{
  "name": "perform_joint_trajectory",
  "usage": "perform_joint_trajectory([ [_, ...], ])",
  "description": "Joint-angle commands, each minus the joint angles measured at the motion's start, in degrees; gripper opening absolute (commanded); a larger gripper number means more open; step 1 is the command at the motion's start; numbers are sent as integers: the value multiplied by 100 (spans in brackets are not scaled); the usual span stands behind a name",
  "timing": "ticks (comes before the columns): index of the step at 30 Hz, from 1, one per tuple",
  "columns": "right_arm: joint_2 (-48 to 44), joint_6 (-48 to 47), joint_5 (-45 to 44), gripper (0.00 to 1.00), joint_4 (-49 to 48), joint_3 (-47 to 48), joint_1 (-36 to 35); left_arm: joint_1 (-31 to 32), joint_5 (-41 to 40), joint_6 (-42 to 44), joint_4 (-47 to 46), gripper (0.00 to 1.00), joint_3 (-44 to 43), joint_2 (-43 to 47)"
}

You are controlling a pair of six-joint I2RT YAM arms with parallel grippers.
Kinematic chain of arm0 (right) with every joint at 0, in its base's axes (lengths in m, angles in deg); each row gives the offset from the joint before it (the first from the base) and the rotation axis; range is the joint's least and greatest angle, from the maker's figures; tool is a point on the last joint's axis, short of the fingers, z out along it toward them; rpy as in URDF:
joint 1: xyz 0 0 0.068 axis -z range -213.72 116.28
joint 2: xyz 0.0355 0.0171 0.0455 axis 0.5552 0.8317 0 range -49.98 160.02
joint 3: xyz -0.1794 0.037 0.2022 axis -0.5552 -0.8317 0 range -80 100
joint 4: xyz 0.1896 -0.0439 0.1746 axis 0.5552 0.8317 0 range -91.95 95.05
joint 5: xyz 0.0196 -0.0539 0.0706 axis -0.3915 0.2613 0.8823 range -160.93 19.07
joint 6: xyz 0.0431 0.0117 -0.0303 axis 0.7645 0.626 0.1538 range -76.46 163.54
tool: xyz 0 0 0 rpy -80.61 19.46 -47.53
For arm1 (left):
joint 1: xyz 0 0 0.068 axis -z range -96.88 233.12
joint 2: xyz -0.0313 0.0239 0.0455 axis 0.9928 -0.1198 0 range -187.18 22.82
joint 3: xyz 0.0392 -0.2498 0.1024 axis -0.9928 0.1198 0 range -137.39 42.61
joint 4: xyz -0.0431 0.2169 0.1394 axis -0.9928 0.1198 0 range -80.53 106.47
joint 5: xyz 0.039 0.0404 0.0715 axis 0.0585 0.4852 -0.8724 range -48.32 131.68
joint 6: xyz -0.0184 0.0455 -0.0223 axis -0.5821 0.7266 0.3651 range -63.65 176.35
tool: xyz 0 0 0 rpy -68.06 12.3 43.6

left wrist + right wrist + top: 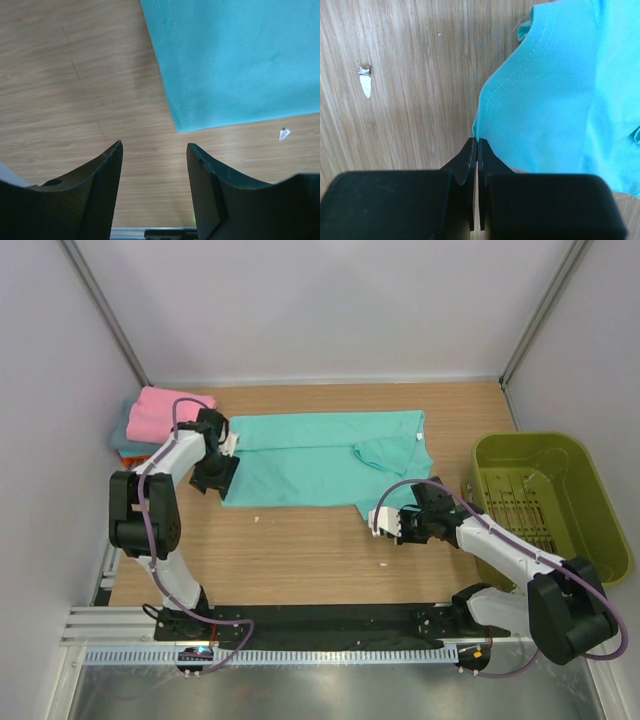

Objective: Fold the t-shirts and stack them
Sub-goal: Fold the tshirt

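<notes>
Nearest to us, the right end effector (477, 144) has its fingers pressed together right at the near right edge of the teal t-shirt (310, 455). We cannot tell whether any cloth is caught between them. We judge it sits there to take that edge for a fold. Further in on the left, the left end effector (154, 146) has its fingers apart over bare table (300, 550), just beside the shirt's near left corner, probably lined up to take the matching hold. The shirt lies spread flat across the middle of the table, one sleeve turned inward. At the far left corner the pink t-shirt (165, 405) tops a folded stack, where this one should go. The olive basket (530, 490) stands to the right.
</notes>
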Motion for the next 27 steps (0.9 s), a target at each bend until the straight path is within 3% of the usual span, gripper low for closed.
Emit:
perform_joint_trajectory([
  [1,-144,135,-49,3,87,119,-36,-110,434,-15,333,55,91,50],
  [9,-100,276,-120,3,35,119,-36,-233,1233,-76,403,57,-154,-424],
  [18,-74,346,-181,3,43,180,-36,-347,1374,-129,298,53,-313,-767],
  [21,-30,390,-181,3,35,215,-36,-356,1392,-129,272,47,-313,-829],
  [27,-29,443,-225,1,44,259,-27,-409,1497,-41,368,8,-234,-794],
])
